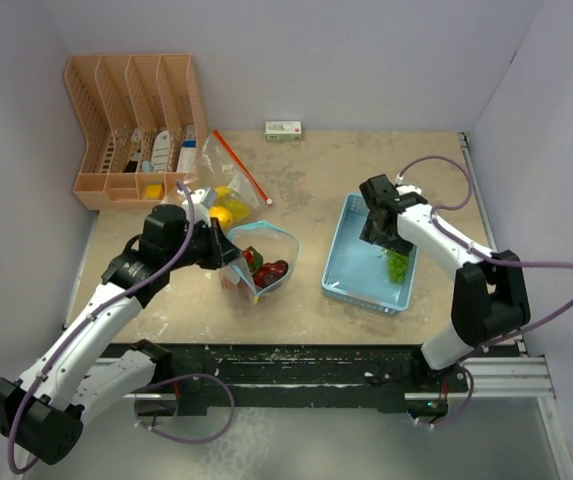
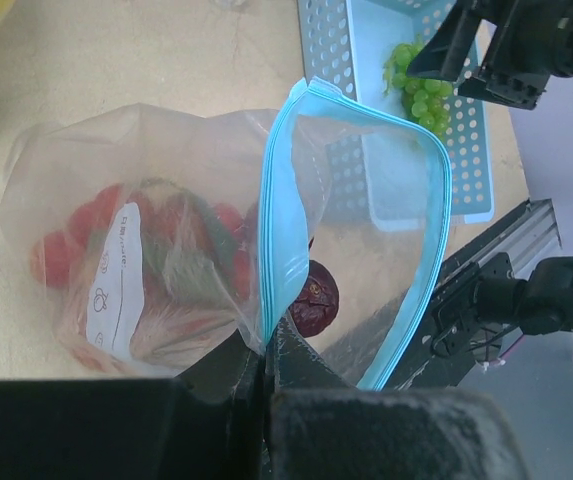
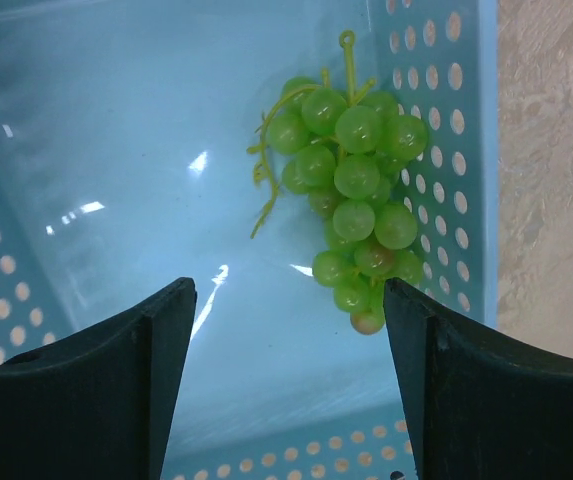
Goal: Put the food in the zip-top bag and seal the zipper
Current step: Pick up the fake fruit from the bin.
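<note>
Spread wide, the right pincer (image 3: 288, 300) hangs over green grapes (image 3: 351, 200) lying off-centre toward one finger against the basket (image 3: 471, 150) wall, where closing could miss them; the left pincer (image 2: 269, 347) pinches the rim of the bag (image 2: 66, 175).

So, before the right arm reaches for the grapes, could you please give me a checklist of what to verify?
1. Right gripper open above the basket: ok.
2. Grapes centred in the gripper's opening: not ok; the bunch sits off to one side, close to the basket wall.
3. Left gripper shut on the rim of the bag: ok.
4. Bag mouth gaping, zipper unsealed: ok.
5. Spare room in the bag: cannot tell; red pieces lie in its bottom.
6. All other food bagged: not ok; yellow pieces lie outside it.
</note>
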